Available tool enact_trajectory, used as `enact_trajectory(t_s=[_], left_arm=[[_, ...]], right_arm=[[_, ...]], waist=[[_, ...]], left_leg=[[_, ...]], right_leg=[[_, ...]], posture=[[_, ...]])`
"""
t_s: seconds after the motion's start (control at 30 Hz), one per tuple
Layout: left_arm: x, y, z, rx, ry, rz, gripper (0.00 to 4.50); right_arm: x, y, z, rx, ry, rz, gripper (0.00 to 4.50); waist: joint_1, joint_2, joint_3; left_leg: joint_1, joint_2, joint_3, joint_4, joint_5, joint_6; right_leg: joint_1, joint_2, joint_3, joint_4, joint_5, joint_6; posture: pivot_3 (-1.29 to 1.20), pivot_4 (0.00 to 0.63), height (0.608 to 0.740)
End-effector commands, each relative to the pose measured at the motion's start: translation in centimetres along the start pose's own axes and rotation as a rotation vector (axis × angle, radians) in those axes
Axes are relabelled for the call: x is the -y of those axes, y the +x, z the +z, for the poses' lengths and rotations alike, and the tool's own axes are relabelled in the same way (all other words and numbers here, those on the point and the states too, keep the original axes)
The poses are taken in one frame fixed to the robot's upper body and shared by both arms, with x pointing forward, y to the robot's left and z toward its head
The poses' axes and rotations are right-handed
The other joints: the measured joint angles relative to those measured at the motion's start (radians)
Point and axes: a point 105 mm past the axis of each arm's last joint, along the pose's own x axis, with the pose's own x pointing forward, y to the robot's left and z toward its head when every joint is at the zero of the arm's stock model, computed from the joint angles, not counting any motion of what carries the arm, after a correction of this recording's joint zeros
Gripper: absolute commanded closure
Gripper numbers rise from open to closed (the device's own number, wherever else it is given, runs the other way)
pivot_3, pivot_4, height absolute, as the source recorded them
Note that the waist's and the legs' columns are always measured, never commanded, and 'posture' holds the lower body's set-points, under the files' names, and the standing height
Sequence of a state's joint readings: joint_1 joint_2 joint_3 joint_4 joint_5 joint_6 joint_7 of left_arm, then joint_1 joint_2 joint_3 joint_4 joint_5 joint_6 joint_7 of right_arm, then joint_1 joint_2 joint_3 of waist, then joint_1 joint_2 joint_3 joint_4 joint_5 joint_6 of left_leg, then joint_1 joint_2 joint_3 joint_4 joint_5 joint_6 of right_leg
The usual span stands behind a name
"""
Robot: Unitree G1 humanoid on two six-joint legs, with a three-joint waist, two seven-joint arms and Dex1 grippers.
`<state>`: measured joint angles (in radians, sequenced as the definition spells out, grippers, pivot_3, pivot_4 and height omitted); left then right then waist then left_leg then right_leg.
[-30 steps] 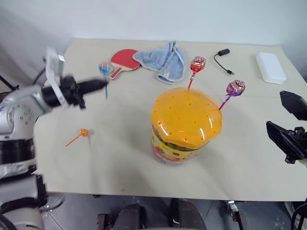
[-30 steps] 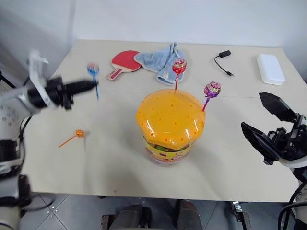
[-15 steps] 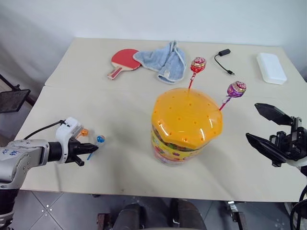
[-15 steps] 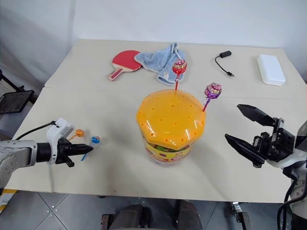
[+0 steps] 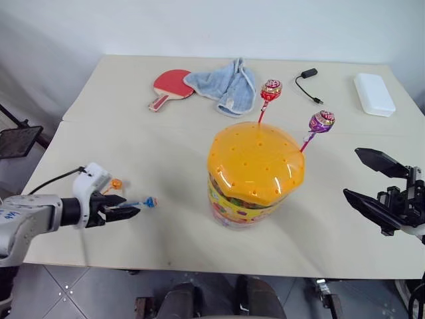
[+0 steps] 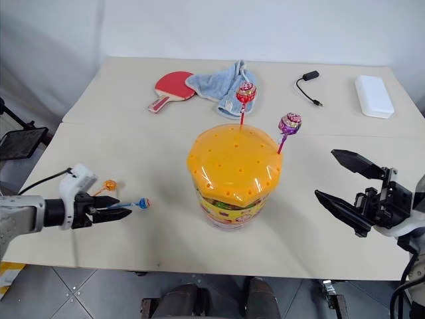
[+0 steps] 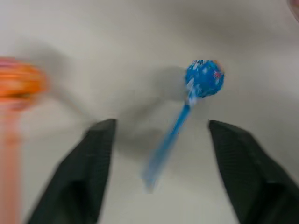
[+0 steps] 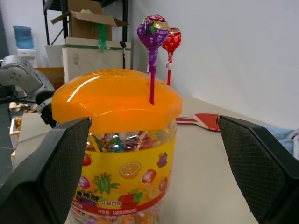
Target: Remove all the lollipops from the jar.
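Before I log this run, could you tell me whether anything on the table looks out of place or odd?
Nothing looks damaged or spilled. The blue towel lies crumpled beside the red paddle. Two lollipops, orange and blue, lie loose on the table, while the red and purple ones stand in the jar lid.

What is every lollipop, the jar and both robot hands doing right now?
Blue lollipop: lying on the table, let go, between the open fingers.
Orange lollipop: lying on the table.
Red lollipop: upright, stuck in the lid.
Purple lollipop: stuck in the lid, leaning.
Jar: standing, lid on.
Left gripper: open.
Right gripper: open, empty.
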<state>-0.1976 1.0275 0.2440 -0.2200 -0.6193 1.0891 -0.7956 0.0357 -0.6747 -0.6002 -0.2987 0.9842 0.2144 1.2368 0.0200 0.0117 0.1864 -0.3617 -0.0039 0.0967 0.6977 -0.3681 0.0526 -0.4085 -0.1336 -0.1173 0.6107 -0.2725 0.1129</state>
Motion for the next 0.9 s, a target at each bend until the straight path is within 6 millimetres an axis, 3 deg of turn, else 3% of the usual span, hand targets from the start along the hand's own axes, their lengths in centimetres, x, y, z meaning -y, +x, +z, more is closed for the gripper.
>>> enact_trajectory(t_s=[0.03, 0.17, 0.3, 0.4, 0.5, 0.57, 0.77, 0.9], left_arm=[[-0.7, -3.4, 5.0, 0.139, 0.171, -0.004, 0.57], [1.8, -4.3, 8.6, 0.252, 0.329, -0.202, 0.57], [6.8, -4.4, 12.7, 0.430, 0.508, -0.555, 0.57], [9.4, -3.4, 16.7, 0.638, 0.599, -0.734, 0.57], [11.2, -2.2, 19.4, 0.738, 0.592, -0.840, 0.03], [12.6, -0.7, 21.3, 0.782, 0.585, -0.885, 0.03], [15.1, 4.3, 23.4, 0.725, 0.518, -0.898, 0.03], [17.1, 5.7, 23.4, 0.655, 0.491, -0.970, 0.03]], right_arm=[[0.2, -0.8, 1.4, -0.003, -0.075, -0.022, 0.00], [0.4, -1.3, 1.8, -0.010, -0.093, -0.052, 0.00], [0.3, -1.7, 2.5, -0.006, -0.115, -0.085, 0.00], [0.2, -2.0, 3.2, 0.010, -0.135, -0.123, 0.00], [0.4, -2.1, 4.2, 0.038, -0.159, -0.158, 0.00], [0.1, -2.1, 4.8, 0.049, -0.185, -0.164, 0.00], [-0.4, -1.7, 4.8, 0.068, -0.179, -0.173, 0.00], [-0.5, -1.4, 4.9, 0.076, -0.177, -0.167, 0.00]], waist=[[0.004, -0.002, 0.001], [0.005, -0.001, 0.001], [0.009, -0.001, 0.001], [0.015, -0.002, 0.001], [0.012, -0.002, 0.001], [0.009, -0.003, 0.001], [0.006, -0.003, 0.001], [0.006, -0.003, 0.002]], left_leg=[[-0.001, 0.000, 0.000, 0.000, 0.000, 0.000], [-0.002, -0.001, 0.000, 0.000, 0.000, 0.001], [-0.005, -0.002, 0.000, 0.002, 0.000, 0.002], [-0.006, -0.003, -0.001, 0.005, 0.001, 0.003], [-0.006, -0.004, 0.001, 0.006, 0.002, 0.004], [-0.006, -0.004, 0.002, 0.006, 0.002, 0.005], [-0.007, -0.004, 0.002, 0.005, 0.002, 0.005], [-0.007, -0.004, 0.001, 0.005, 0.002, 0.005]], right_leg=[[0.000, 0.000, -0.001, 0.000, 0.000, 0.000], [-0.001, -0.001, -0.001, -0.001, 0.000, 0.000], [-0.002, 0.004, -0.004, 0.000, 0.000, 0.001], [-0.001, 0.006, -0.010, 0.001, 0.001, 0.002], [-0.001, 0.006, -0.011, 0.001, 0.002, 0.004], [-0.001, 0.006, -0.011, 0.001, 0.002, 0.005], [-0.001, 0.006, -0.012, 0.000, 0.003, 0.005], [-0.001, 0.006, -0.012, 0.000, 0.003, 0.005]], posture=[[0.00, 0.150, 0.740], [0.00, 0.150, 0.740], [0.00, 0.150, 0.740], [0.00, 0.150, 0.740], [0.00, 0.150, 0.740], [0.00, 0.150, 0.740], [0.00, 0.150, 0.740], [0.00, 0.150, 0.740]])
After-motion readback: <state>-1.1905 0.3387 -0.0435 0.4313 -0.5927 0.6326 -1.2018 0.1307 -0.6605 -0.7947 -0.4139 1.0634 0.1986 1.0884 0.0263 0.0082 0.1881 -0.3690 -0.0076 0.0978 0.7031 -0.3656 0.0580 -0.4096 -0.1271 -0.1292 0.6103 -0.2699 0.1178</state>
